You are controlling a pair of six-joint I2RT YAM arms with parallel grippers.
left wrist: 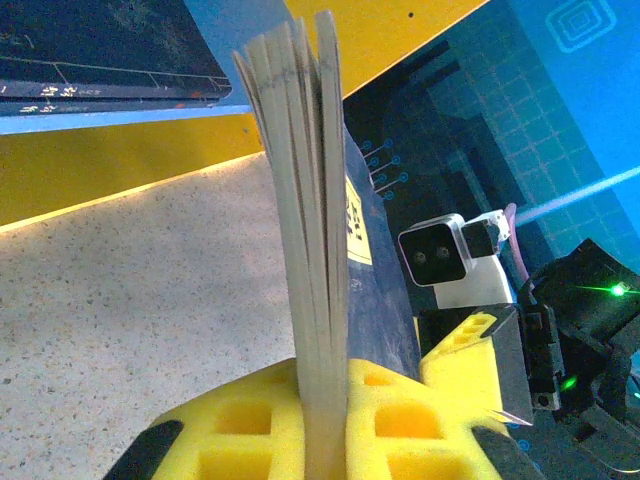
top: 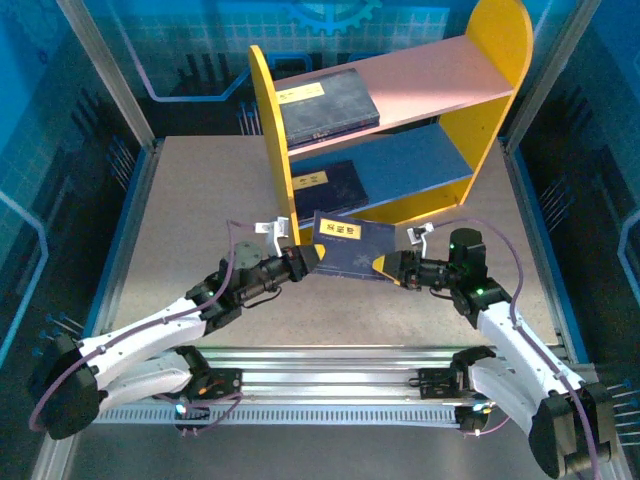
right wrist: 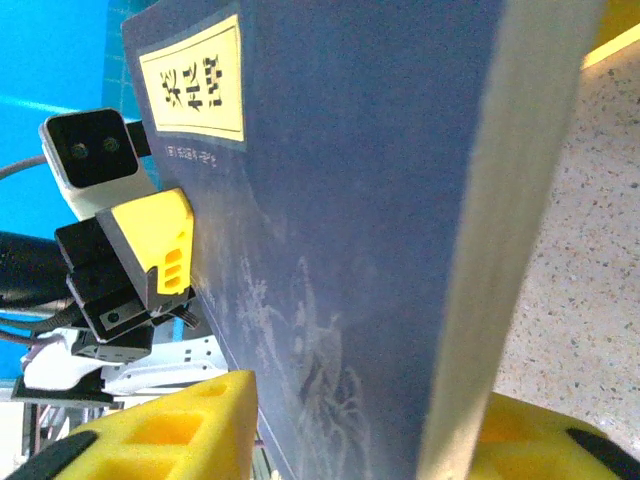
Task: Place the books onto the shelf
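Top view: your left gripper [top: 308,257] clamps an end of the held book [top: 348,250] and your right gripper is closing around the other, just before the shelf [top: 400,95]. A second book [top: 328,103] lies on the upper tier, a third book [top: 325,187] on the lower.
Left wrist: jaws pinched on the page edge.
Right wrist: jaws open around cover and pages.

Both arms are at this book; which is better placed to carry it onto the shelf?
Likely right. The right gripper faces the bare blue lower board; the left gripper sits before the yellow side panel and a shelved book.

Robotics lab test cell, speckled beige tabletop [top: 190,230], silver aluminium extrusion rails [top: 330,365] at near edge, blue circuit-pattern enclosure panels [top: 40,130], grey metal frame posts [top: 105,70]
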